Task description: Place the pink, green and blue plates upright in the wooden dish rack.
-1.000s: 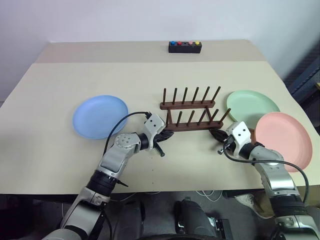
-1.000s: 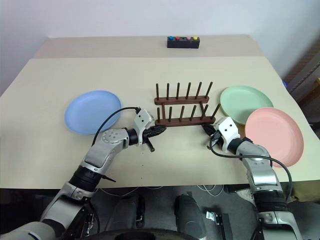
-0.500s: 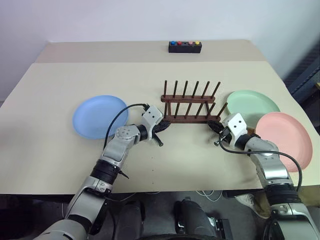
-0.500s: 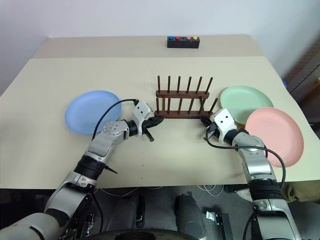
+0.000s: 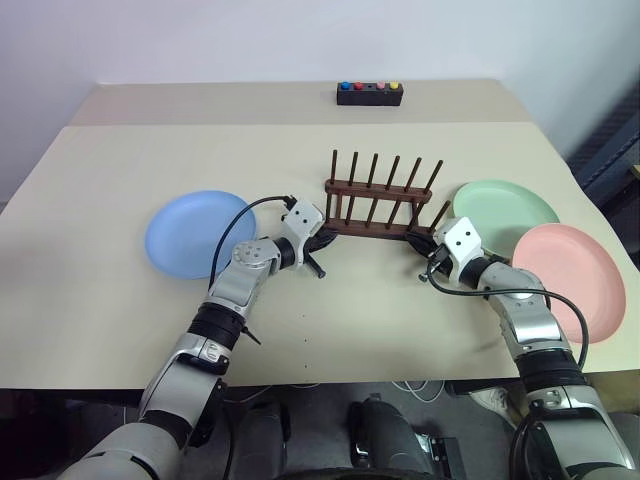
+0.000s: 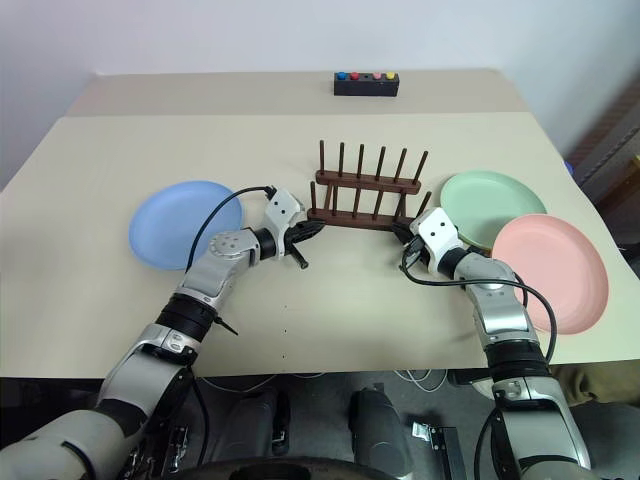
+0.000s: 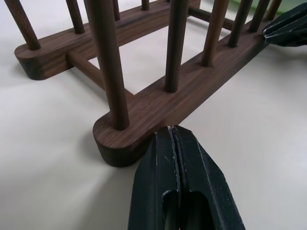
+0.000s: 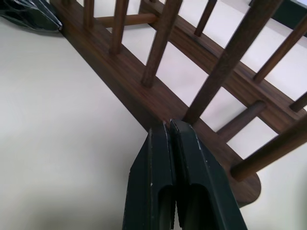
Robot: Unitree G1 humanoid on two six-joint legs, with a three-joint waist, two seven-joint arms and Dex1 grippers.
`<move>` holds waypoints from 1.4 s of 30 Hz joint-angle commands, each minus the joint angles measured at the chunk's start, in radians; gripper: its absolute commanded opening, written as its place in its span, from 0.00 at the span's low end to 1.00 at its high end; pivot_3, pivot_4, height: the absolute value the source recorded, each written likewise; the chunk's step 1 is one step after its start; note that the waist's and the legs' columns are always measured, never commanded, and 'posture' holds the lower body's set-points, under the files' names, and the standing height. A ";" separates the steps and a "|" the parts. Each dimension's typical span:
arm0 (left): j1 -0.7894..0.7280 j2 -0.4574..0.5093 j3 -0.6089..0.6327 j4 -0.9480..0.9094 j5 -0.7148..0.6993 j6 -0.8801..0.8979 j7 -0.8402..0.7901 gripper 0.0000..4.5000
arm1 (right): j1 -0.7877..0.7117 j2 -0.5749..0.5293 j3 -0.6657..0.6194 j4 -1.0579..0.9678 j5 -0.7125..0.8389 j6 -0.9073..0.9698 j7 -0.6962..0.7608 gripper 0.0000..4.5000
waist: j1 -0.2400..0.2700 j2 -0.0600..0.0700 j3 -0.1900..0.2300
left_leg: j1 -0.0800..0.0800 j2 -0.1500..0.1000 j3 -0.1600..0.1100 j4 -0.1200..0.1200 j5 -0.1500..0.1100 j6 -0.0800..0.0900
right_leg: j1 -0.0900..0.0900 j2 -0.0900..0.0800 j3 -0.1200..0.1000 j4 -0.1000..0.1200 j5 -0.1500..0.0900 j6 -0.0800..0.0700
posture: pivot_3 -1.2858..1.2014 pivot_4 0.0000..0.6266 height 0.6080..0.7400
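Both arms are reaching further out than 1 second ago, and the wooden dish rack [image 5: 382, 205] is sitting further from the robot, pushed up the table [image 5: 120, 160].

From the head views, the left pincer [image 5: 318, 243] is pressing at the rack's 8 o'clock corner and the right pincer [image 6: 404, 233] at its 4 o'clock corner. The blue plate [image 5: 200, 232] is lying flat at 9 o'clock of the rack; the green plate [image 5: 505, 208] and pink plate [image 5: 568, 278] are lying flat at 3 and 4 o'clock.

From the left wrist, clenched fingertips [image 7: 172, 143] are touching the near rail's end.

From the right wrist, clenched fingertips [image 8: 170, 134] are meeting the same rail.

All 3 plates remain unplaced; only the rack is being positioned.
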 commanded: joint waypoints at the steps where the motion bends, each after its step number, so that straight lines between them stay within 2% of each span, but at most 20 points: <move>1: 0.001 -0.010 0.005 -0.052 0.000 -0.010 -0.016 0.00 | 0.020 -0.018 -0.017 -0.072 0.028 -0.004 0.029 0.02 | 0.001 0.000 0.000 | 0.000 0.000 0.000 0.000 0.000 0.000 | 0.000 0.000 0.000 0.000 0.000 0.000 | 0.52 0.24 1.00; 10: -0.006 -0.010 0.016 -0.029 0.009 -0.026 -0.010 0.00 | 0.000 -0.045 -0.008 0.008 -0.064 -0.020 -0.047 0.02 | 0.000 0.000 0.000 | 0.000 0.000 0.000 0.000 0.000 0.000 | 0.000 0.000 0.000 0.000 0.000 0.000 | 0.52 0.24 1.00; 17: -0.020 -0.026 0.019 0.009 0.017 -0.042 0.002 0.00 | -0.069 -0.020 0.007 0.101 -0.104 -0.038 -0.090 0.02 | -0.004 0.000 0.000 | 0.000 0.000 0.000 0.000 0.000 0.000 | 0.000 0.000 0.000 0.000 0.000 0.000 | 0.52 0.24 1.00; 42: -0.171 -0.067 0.056 0.291 0.063 -0.207 0.041 0.00 | -0.270 0.022 0.037 0.399 -0.150 -0.193 -0.114 0.02 | -0.012 0.000 0.000 | 0.000 0.000 0.001 0.000 0.000 0.000 | 0.000 0.000 0.000 0.000 0.000 0.000 | 0.52 0.24 1.00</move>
